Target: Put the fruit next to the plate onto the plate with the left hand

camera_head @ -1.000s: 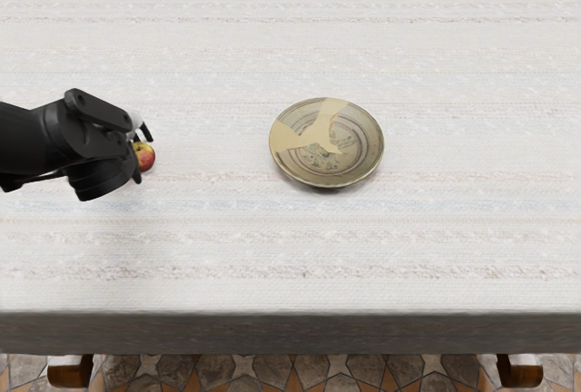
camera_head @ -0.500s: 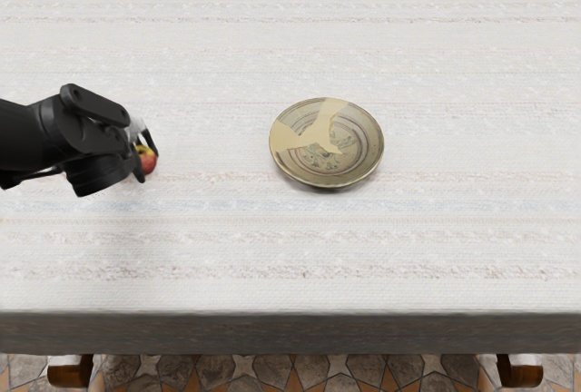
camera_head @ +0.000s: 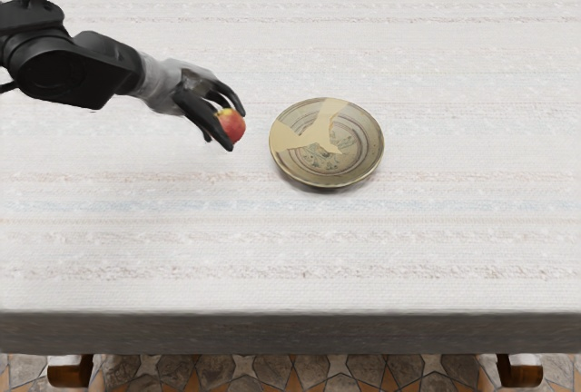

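A small red and yellow apple (camera_head: pixel 232 124) hangs above the table, held in the curled black fingers of my left hand (camera_head: pixel 216 112). The left arm (camera_head: pixel 73 65) reaches in from the upper left. The apple sits just left of the plate (camera_head: pixel 363 120), a round olive and cream dish with a swirled pattern, and is apart from its rim. Nothing lies on the plate. The right hand does not show.
A pale striped cloth (camera_head: pixel 300 247) covers the whole table. The table's front edge (camera_head: pixel 290 315) runs along the bottom, with a tiled floor below it.
The left hand has lifted the apple from the cloth at the left and carried it up and to the right, close to the plate's left rim.
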Tool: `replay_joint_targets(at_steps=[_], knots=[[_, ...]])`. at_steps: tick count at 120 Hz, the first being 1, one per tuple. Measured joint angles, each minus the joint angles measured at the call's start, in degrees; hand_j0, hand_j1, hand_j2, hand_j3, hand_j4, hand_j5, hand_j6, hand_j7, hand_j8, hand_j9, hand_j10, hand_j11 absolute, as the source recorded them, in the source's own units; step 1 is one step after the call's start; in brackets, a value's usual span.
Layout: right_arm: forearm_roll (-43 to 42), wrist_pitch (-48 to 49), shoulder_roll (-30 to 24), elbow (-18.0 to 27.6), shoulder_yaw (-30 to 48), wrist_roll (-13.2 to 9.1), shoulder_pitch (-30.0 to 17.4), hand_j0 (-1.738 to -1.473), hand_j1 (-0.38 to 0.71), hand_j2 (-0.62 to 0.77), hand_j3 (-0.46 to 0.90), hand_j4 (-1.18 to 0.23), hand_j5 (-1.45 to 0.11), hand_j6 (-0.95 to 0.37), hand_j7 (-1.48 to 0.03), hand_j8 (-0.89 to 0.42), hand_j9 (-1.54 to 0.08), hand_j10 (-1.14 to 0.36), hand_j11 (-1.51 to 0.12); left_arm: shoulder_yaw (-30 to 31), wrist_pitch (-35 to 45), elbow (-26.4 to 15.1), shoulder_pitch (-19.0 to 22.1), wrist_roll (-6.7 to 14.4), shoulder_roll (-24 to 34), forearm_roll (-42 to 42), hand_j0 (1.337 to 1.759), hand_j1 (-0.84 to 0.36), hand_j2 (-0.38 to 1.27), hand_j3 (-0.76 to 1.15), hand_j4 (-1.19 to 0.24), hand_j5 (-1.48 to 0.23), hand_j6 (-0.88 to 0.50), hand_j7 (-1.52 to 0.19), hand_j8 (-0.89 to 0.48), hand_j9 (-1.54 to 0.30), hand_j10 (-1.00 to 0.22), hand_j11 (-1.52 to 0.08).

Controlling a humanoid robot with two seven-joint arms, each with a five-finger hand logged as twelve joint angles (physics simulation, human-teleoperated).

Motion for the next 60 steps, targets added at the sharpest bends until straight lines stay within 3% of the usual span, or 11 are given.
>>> replay_joint_targets(at_steps=[8, 12, 20, 37, 45, 51, 60], knots=[[0.01, 0.0, 0.0, 0.0, 0.0, 0.0, 0.0, -1.658, -0.33, 0.0, 0.0, -0.02, -0.02, -0.02, -0.02, -0.02, -0.02, -0.02, -0.02, -5.2, -0.75, 1.11, 0.53, -0.05, -2.41, 0.25, 1.649, -0.4, 0.44, 0.0, -0.51, -1.17, -0.26, -1.16, -0.3, -1.15, -0.85, -1.15], [0.01, 0.0, 0.0, 0.0, 0.0, 0.0, 0.0, -1.658, -0.33, 0.0, 0.0, -0.02, -0.02, -0.02, -0.02, -0.02, -0.02, -0.02, -0.02, -7.15, -1.04, 1.9, 1.68, -0.08, -4.76, 0.26, 1.65, -0.39, 0.49, 0.0, -0.51, -1.18, -0.24, -1.16, -0.28, -1.15, -0.85, -1.15], [0.0, 0.0, 0.0, 0.0, 0.0, 0.0, 0.0, -1.658, -0.33, 0.0, 0.0, -0.02, -0.02, -0.02, -0.02, -0.02, -0.02, -0.02, -0.02, -10.32, -1.37, 3.1, 2.63, -0.11, -6.16, 0.36, 1.65, -0.37, 0.4, 0.0, -0.52, -1.19, -0.26, -1.16, -0.31, -1.15, -0.86, -1.15], [0.01, 0.0, 0.0, 0.0, -0.01, -0.01, 0.0, -1.658, -0.33, 0.0, 0.0, -0.02, -0.02, -0.02, -0.02, -0.02, -0.02, -0.02, -0.02, -13.49, -1.31, 4.39, 2.78, -0.13, -7.09, 0.55, 1.65, -0.39, 0.48, 0.0, -0.52, -1.19, -0.26, -1.15, -0.3, -1.15, -0.86, -1.15], [0.02, 0.0, 0.0, 0.0, -0.01, 0.0, 0.0, -1.658, -0.33, 0.0, 0.0, -0.02, -0.02, -0.02, -0.02, -0.02, -0.02, -0.02, -0.02, -14.05, -0.57, 5.98, 5.15, -0.13, -9.78, 0.64, 1.651, -0.39, 0.51, 0.0, -0.54, -1.16, -0.26, -1.11, -0.3, -1.11, -0.83, -1.11], [0.01, 0.0, 0.0, 0.0, -0.01, -0.01, 0.0, -1.658, -0.33, 0.0, 0.0, -0.02, -0.02, -0.02, -0.02, -0.02, -0.02, -0.02, -0.02, -14.29, 0.02, 6.95, 5.33, -0.13, -9.95, 0.61, 1.652, -0.37, 0.47, 0.0, -0.57, -1.1, -0.32, -1.07, -0.35, -1.08, -0.81, -1.08], [0.01, 0.0, 0.0, 0.0, -0.01, -0.01, 0.0, -1.658, -0.33, 0.0, 0.0, -0.02, -0.02, -0.02, -0.02, -0.02, -0.02, -0.02, -0.02, -14.41, 2.15, 7.82, 5.54, -0.1, -10.12, 0.61, 1.654, -0.3, 0.37, 0.0, -0.52, -0.93, -0.34, -0.9, -0.36, -0.91, -0.68, -0.91]])
